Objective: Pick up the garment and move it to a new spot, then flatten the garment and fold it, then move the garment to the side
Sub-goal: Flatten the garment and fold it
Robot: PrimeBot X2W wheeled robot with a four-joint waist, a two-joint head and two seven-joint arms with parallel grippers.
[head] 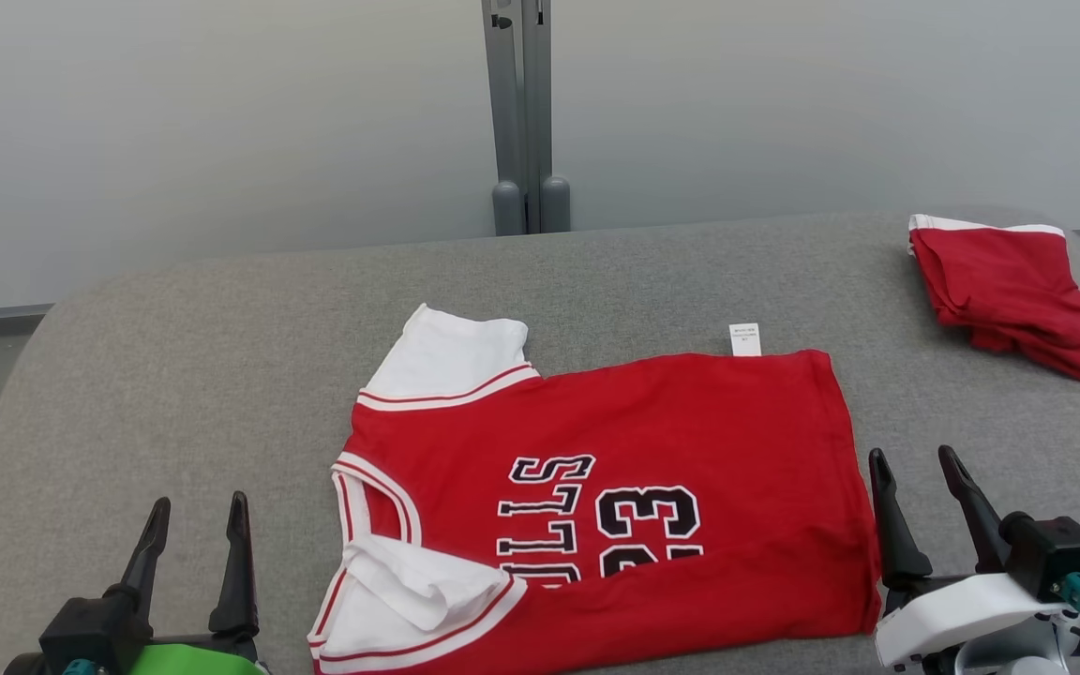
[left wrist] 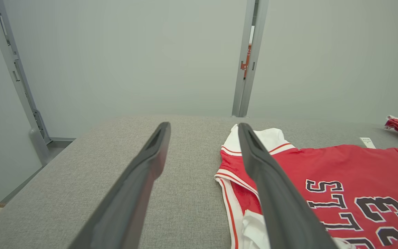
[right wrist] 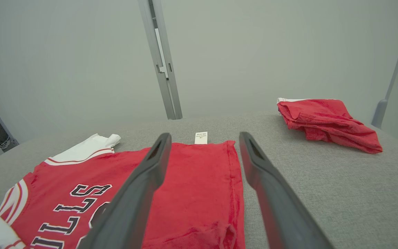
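Note:
A red jersey with white sleeves and black "23" lettering, the garment, lies partly folded on the grey table, its neck toward the left. My left gripper hovers open to the left of the jersey's collar, nothing between its fingers. On the other side, my right gripper stands open just beside the jersey's hem edge, empty as well. A small white label sticks out at the jersey's far edge.
A second red garment with a white band lies folded at the table's far right corner. A grey post stands behind the table against a pale wall. Bare grey table surface stretches to the left and behind the jersey.

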